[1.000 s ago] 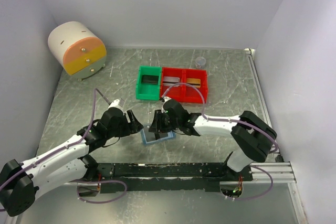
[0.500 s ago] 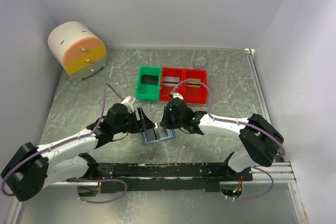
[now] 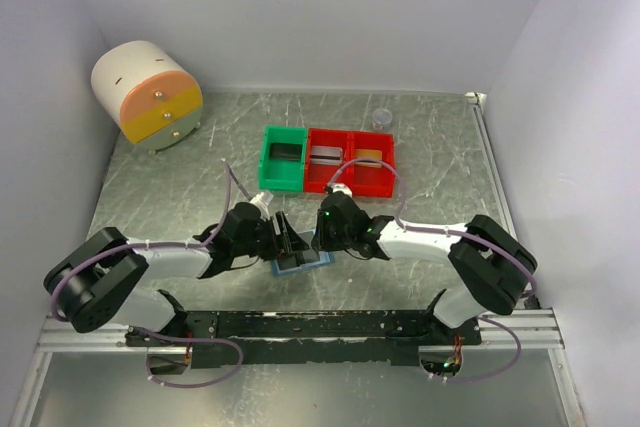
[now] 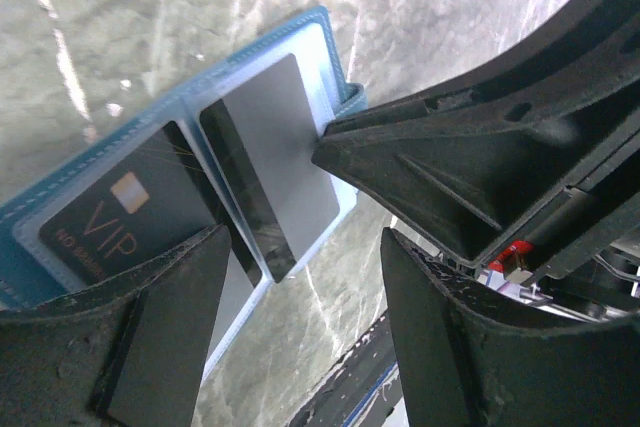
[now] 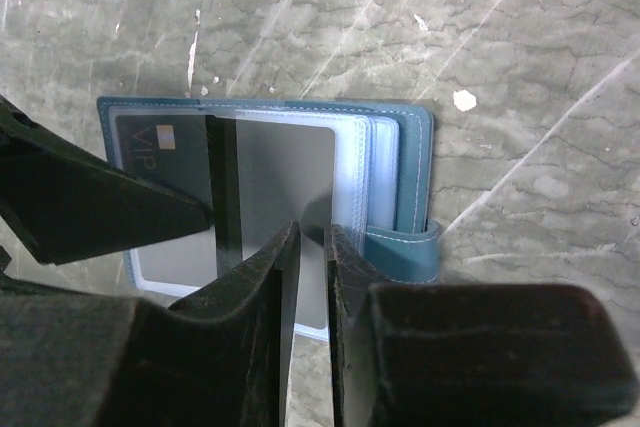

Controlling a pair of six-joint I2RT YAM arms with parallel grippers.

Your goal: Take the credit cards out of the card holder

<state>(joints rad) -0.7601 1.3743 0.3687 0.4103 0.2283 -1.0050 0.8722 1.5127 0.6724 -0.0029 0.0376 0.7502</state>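
Extraction looks unfinished: dark card [image 4: 110, 232] and silvery-grey card [image 5: 285, 177] sit in the card holder [image 5: 415, 177], left tool [image 4: 300, 247] apart at its 10 o'clock, right tool [image 5: 312, 232] narrowed around the grey edge, grip unclear.

card holder [image 5: 418, 167]: blue stitched leather look, clear glossy plastic sleeves | grey card [image 5: 285, 167]: smooth, matt | table [image 5: 520, 37]: marbled grey, polished sheen | far bins [image 3: 393, 162]: plastic

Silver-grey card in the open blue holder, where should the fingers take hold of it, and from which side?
Probably the edge of the silver-grey card just inside the blue border of the card holder, approached from where the right gripper sits. The card lies flat in the holder, so an edge is the place to pinch.
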